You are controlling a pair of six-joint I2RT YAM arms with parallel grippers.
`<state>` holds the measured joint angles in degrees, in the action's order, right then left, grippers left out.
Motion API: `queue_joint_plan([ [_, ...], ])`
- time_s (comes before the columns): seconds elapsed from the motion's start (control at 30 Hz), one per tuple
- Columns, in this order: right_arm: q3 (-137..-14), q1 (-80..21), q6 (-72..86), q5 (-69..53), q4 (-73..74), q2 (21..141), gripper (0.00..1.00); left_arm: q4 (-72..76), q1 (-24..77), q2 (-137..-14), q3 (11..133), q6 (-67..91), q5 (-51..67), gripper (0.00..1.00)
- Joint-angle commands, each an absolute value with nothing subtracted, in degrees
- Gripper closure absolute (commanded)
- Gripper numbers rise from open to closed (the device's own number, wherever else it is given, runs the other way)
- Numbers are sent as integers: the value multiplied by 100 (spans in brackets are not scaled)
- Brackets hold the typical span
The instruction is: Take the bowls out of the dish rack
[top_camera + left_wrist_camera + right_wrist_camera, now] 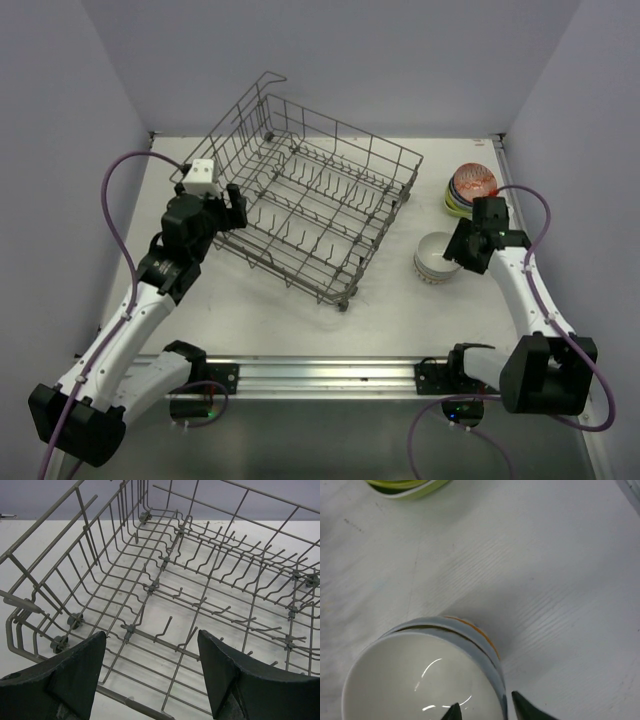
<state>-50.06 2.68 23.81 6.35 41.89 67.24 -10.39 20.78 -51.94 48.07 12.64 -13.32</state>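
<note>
The bowls stand in 2 stacks on the table (300, 320) right of the rack (310, 215): a white-topped stack (435, 258) beside it and a red-topped stack (472, 183) farther back. The right gripper (482, 702) straddles the white-topped stack's rim, jaws partly apart, 1 finger inside. The left gripper (151, 635) gapes wide at the rack's left edge, holding nothing.

Lime bowl (410, 486) half beyond top edge
</note>
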Motion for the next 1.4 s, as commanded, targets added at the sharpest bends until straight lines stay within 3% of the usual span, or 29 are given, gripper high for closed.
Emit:
queue_joint_plan([
  [0.0,-4957,308,2294,677,3999,6724,46,-923,2127,-5212,4808,1178,-1433,22],
  [0.1,-5062,316,2312,729,4016,6715,39,-940,2136,-5264,4816,1169,-1398,22],
  [0.4,-5730,325,2355,545,4359,6399,32,-949,2136,-5344,4825,1134,-1433,21],
  [0.47,-5976,316,2391,422,4438,6214,15,-914,2136,-5335,4825,1116,-1415,20],
  [0.6,-6354,325,2373,27,4123,5828,2,-861,2136,-5265,4816,1125,-1476,18],
  [0.87,-6337,71,2303,-1099,2840,5713,2,-615,2145,-4913,4597,1038,-1810,9],
  [1.03,-7170,-1534,1679,848,3189,6274,1,-659,2145,-4983,4623,1011,-1951,4],
  [1.2,-7269,-2213,1338,1396,3200,6495,1,-659,2145,-4983,4614,949,-2065,2],
  [1.37,-6961,-2268,1327,1696,3050,6179,1,-642,2136,-4983,4623,914,-2171,1],
])
